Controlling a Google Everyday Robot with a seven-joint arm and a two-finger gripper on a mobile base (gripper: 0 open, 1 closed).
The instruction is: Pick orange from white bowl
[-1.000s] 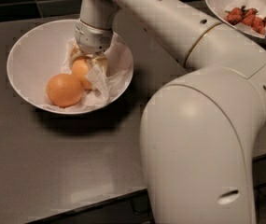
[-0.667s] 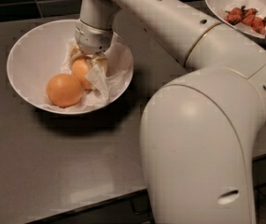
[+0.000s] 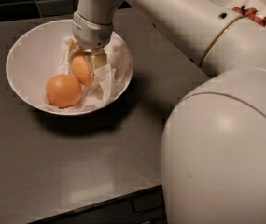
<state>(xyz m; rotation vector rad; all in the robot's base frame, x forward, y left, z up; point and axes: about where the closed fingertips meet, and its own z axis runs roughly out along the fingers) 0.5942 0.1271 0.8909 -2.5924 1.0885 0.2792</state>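
Note:
The white bowl (image 3: 25,55) sits on the dark table at the left, lined with crumpled white paper (image 3: 109,76). Two alike fruits lie in it. The paler orange (image 3: 80,71) is toward the bowl's middle. The deeper, redder-orange fruit (image 3: 63,90) lies just to its front left, touching it. My gripper (image 3: 84,68) reaches down into the bowl from above. Its pale fingers (image 3: 98,59) stand on either side of the paler orange and close on it. The orange is just lifting off the paper, still low in the bowl.
My arm and its big white shoulder (image 3: 221,157) fill the right side of the view. A white bowl with red fruit (image 3: 256,10) stands at the back right. The table's front edge (image 3: 95,202) runs along the bottom left.

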